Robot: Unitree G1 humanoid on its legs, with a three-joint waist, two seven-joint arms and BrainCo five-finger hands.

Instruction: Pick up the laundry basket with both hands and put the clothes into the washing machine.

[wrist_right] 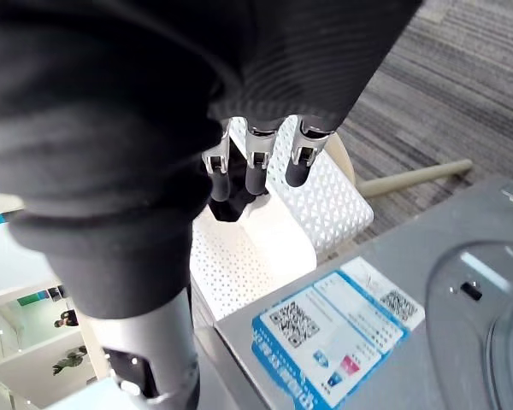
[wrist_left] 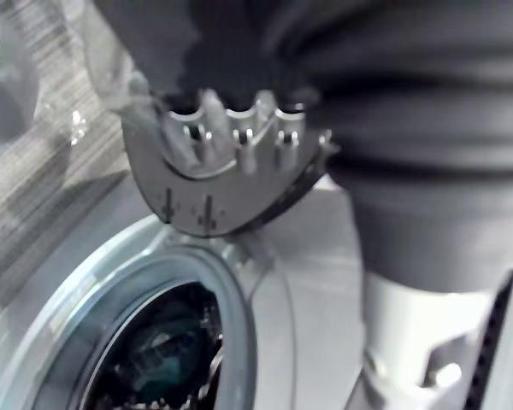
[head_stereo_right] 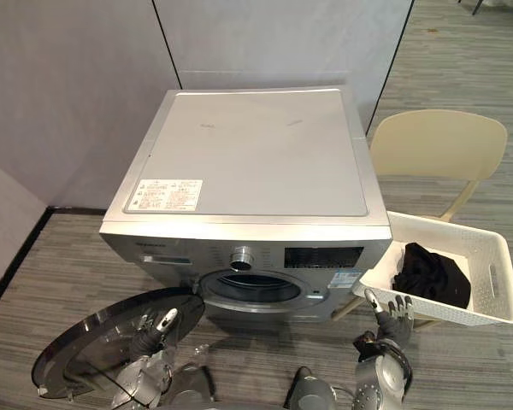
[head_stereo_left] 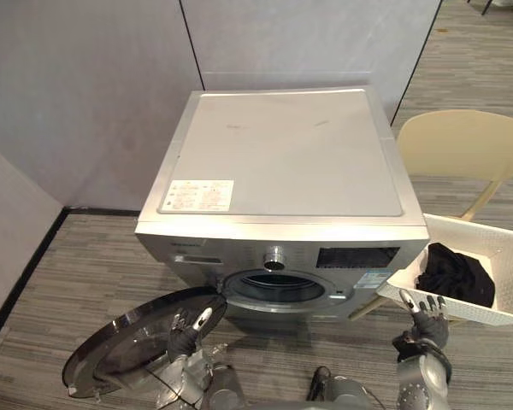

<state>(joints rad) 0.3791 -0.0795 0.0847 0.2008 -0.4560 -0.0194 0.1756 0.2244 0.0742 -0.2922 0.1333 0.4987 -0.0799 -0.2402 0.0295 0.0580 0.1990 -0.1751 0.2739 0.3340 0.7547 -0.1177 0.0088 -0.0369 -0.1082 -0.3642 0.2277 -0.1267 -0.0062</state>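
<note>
Left hand (head_stereo_left: 191, 331): low at lower left, forearm angled upward, fingers extended and loosely spread, thumb apart.
Right hand (head_stereo_left: 424, 314): low at lower right, wrist upright, fingers (wrist_right: 255, 171) straight, side by side, pointing up.

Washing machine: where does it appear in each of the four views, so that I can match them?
Left eye view: the washing machine stands in the centre, door opening at its front.
Right eye view: centre, a little further left.
Left wrist view: its front, seen very close.
Right wrist view: its front panel, beside the white basket.
Shared landmark: the round door opening.
</note>
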